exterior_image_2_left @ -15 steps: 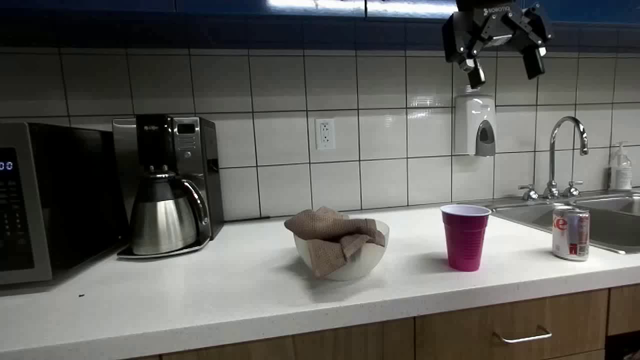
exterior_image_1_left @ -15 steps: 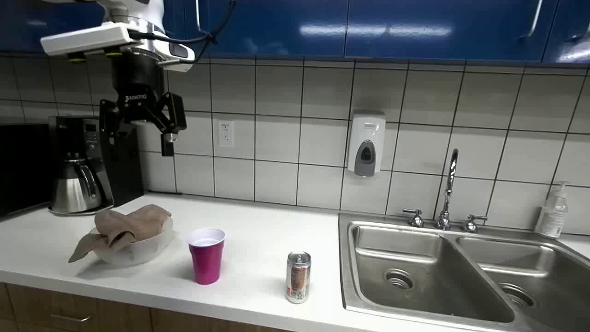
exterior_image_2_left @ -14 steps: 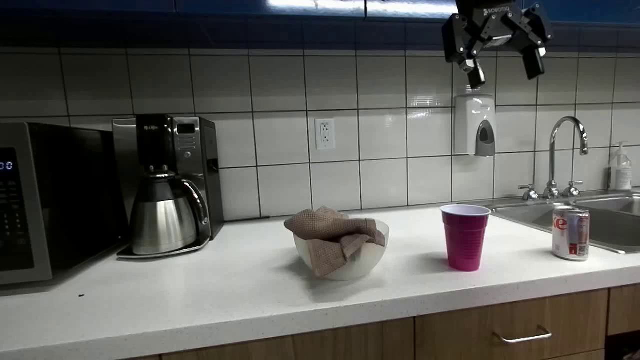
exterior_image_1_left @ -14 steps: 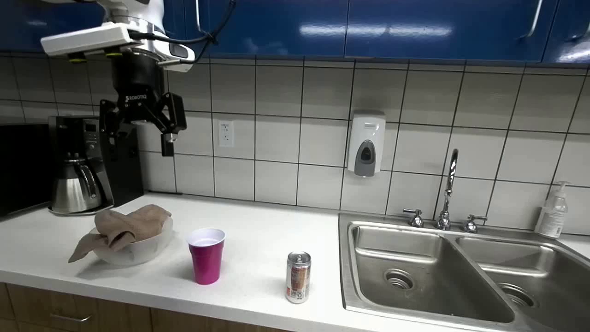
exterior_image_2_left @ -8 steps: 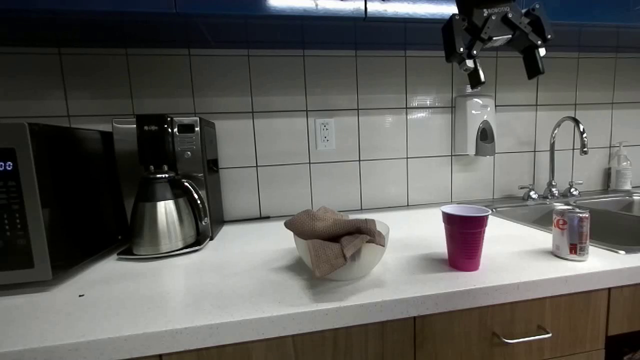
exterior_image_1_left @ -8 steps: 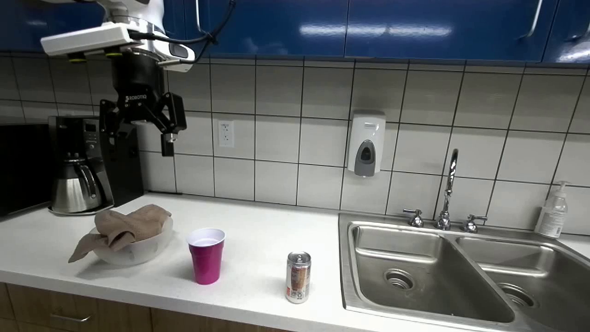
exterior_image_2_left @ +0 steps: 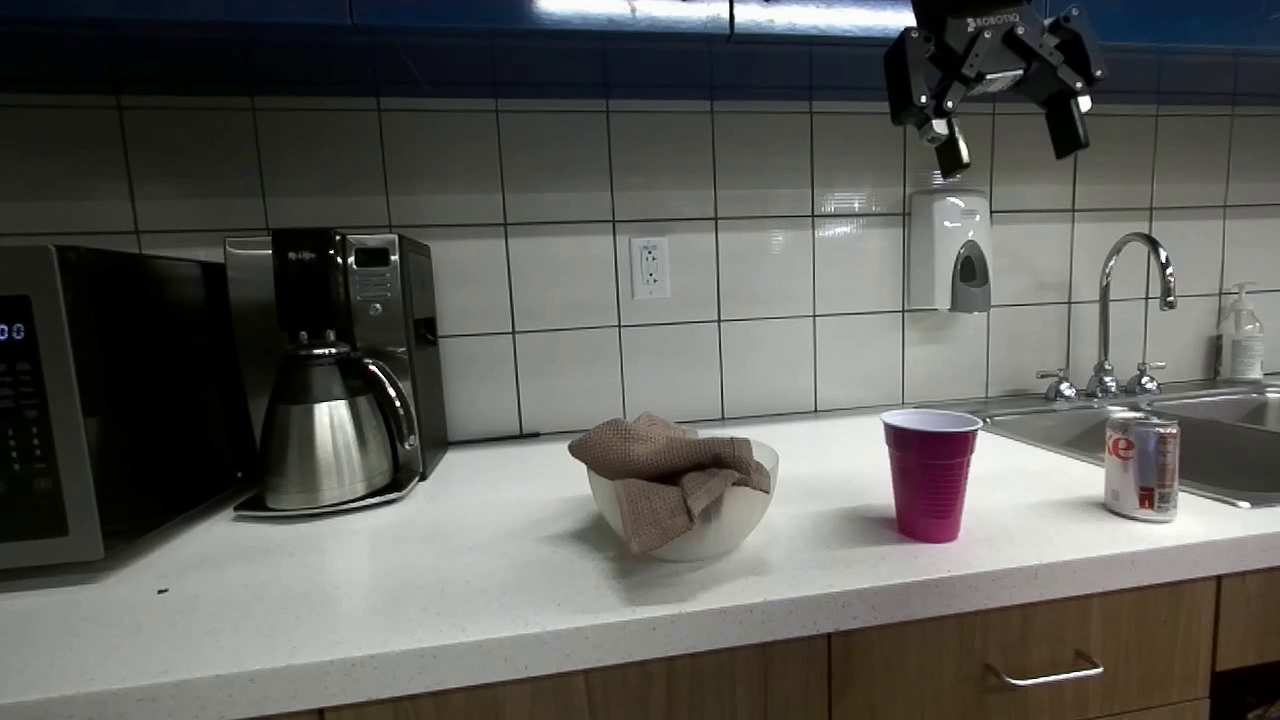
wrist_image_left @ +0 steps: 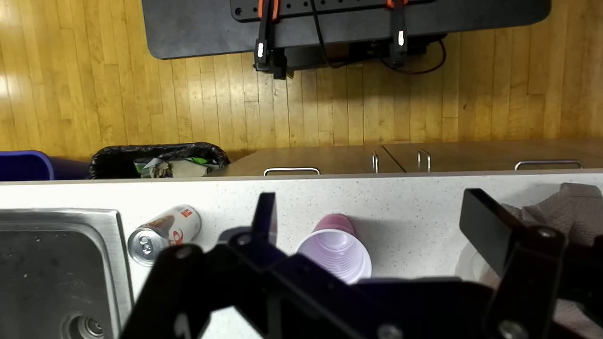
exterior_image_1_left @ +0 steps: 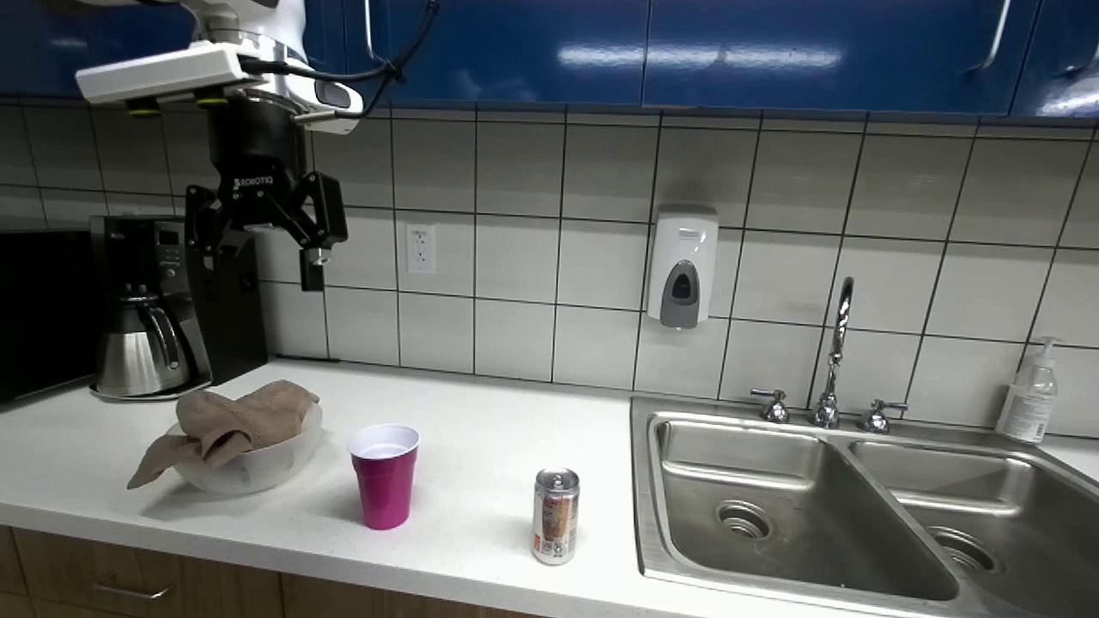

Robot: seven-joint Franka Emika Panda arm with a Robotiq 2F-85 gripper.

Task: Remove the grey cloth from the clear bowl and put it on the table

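Note:
The cloth, brownish-grey and crumpled, lies bunched in the clear bowl in both exterior views (exterior_image_1_left: pixel 245 422) (exterior_image_2_left: pixel 655 465). One end hangs over the rim down the bowl's side. The clear bowl (exterior_image_1_left: pixel 279 463) (exterior_image_2_left: pixel 725 525) stands upright on the white countertop (exterior_image_1_left: pixel 481 463) (exterior_image_2_left: pixel 400 600). In the wrist view the cloth (wrist_image_left: pixel 577 212) and a bit of the bowl (wrist_image_left: pixel 468 263) show at the right edge, partly hidden by a finger. My gripper (exterior_image_1_left: pixel 260 268) (exterior_image_2_left: pixel 1010 145) (wrist_image_left: pixel 370 209) is wide open and empty, pointing down high above the counter, apart from cloth and bowl.
A magenta cup (exterior_image_1_left: pixel 385 485) (exterior_image_2_left: pixel 930 490) (wrist_image_left: pixel 335 254) stands beside the bowl. A can (exterior_image_1_left: pixel 556 517) (exterior_image_2_left: pixel 1142 468) stands between cup and sink (exterior_image_1_left: pixel 648 524). A coffee maker (exterior_image_1_left: pixel 221 318) (exterior_image_2_left: pixel 420 350) and a microwave (exterior_image_2_left: pixel 150 400) stand at the other end. Blue cabinets (exterior_image_1_left: pixel 515 51) hang above.

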